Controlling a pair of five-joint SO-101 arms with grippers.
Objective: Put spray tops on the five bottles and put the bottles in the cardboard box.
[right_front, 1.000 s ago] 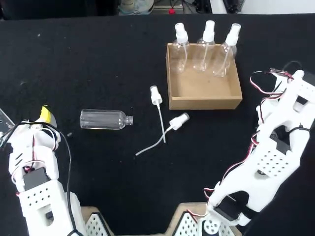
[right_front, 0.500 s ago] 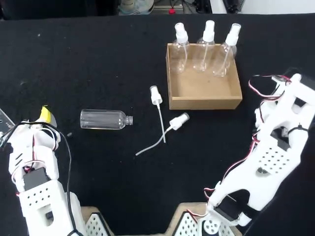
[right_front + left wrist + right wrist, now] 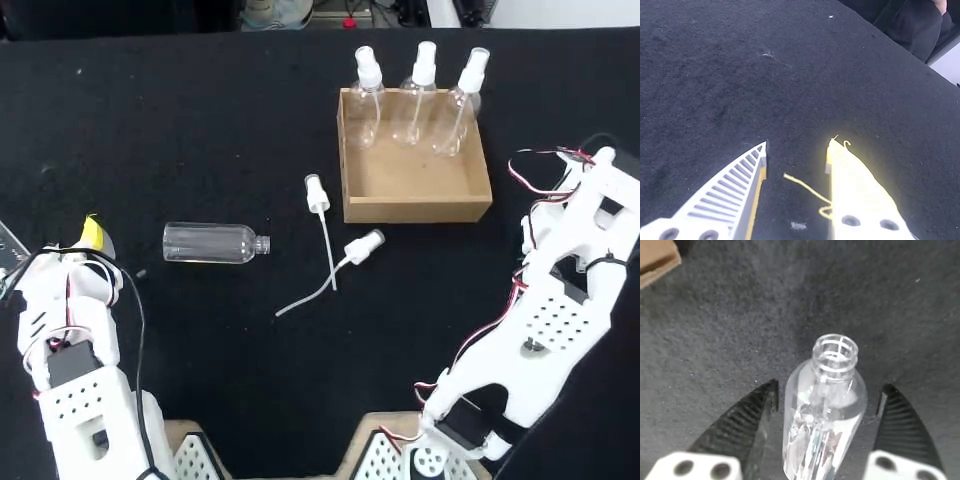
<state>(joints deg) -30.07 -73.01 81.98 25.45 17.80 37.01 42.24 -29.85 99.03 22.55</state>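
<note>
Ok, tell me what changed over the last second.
The right arm barely moved in the high view; nothing visibly taken hold of or let go. The lying bottle, both loose spray tops, the cardboard box with its three capped bottles and the left arm stayed put.

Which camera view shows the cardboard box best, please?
The high view: the whole cardboard box is seen from above, three capped bottles along its far wall. The right wrist view catches one corner; the left wrist view faces the table.
</note>
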